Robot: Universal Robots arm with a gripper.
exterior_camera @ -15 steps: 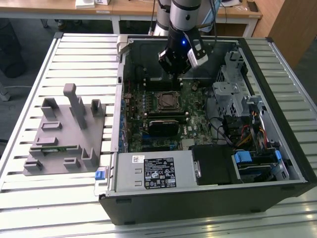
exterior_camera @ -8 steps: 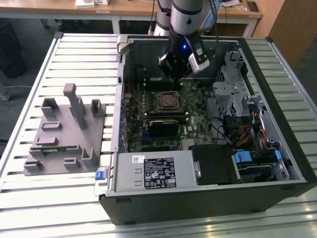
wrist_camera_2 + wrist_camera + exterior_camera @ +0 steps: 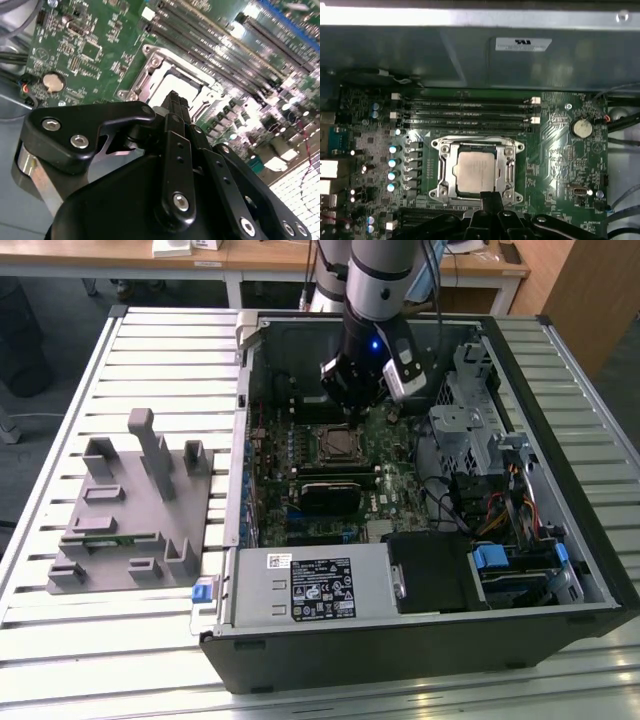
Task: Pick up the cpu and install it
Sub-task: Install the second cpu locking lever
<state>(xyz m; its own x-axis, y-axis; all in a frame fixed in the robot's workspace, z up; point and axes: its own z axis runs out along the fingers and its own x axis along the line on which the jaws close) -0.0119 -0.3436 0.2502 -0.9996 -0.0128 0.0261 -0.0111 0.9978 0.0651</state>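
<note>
The cpu (image 3: 476,172), a flat square chip with a pale silver top, lies inside the metal-framed socket (image 3: 442,172) on the green motherboard (image 3: 560,150). In the exterior view the cpu (image 3: 336,445) sits in the middle of the open computer case. My gripper (image 3: 352,412) hangs just above and behind the socket, inside the case. Its black fingers (image 3: 492,197) stand together over the edge of the socket, and nothing is held between them. In the second wrist view my gripper (image 3: 172,100) covers part of the cpu (image 3: 172,80).
A grey fixture (image 3: 130,500) with a green memory stick (image 3: 110,537) lies on the slatted table at the exterior view's left. Inside the case are a black block (image 3: 325,490), a labelled power supply (image 3: 310,585), a drive cage (image 3: 470,430) and memory slots (image 3: 465,112).
</note>
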